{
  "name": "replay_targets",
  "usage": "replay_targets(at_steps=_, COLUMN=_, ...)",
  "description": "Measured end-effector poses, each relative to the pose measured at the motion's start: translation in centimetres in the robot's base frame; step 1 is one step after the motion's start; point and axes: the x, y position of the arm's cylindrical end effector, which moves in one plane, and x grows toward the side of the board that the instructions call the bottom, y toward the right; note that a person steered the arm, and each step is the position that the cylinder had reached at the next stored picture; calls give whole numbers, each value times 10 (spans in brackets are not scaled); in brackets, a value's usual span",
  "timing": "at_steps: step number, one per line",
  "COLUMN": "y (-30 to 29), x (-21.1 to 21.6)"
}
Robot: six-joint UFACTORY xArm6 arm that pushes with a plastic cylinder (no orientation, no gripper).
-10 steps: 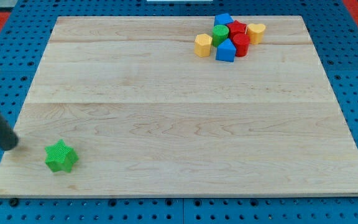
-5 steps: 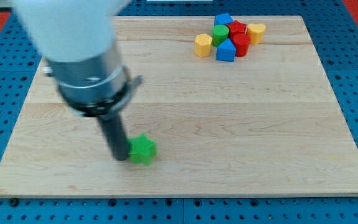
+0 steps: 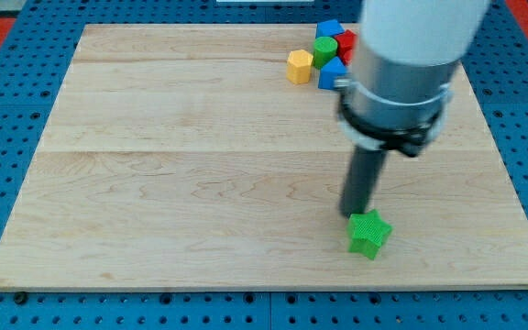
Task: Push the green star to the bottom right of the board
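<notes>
The green star (image 3: 369, 233) lies on the wooden board (image 3: 200, 183), right of centre near the view's bottom edge. My tip (image 3: 352, 214) touches the star's upper left side. The dark rod rises from there to the large grey and white arm body, which fills the view's top right.
A cluster of blocks sits at the view's top right, partly hidden by the arm: a yellow block (image 3: 300, 66), a green block (image 3: 325, 48), a blue block (image 3: 329, 28), another blue block (image 3: 331, 73) and a red block (image 3: 345, 41). A blue perforated table surrounds the board.
The tip has swept rightward along the bottom of the board, pushing the green star from the bottom left to right of centre. The arm now covers part of the block cluster.
</notes>
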Motion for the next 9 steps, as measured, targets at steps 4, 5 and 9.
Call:
replay_targets(at_steps=4, y=21, x=43)
replay_targets(at_steps=5, y=29, x=45)
replay_targets(at_steps=9, y=6, x=56)
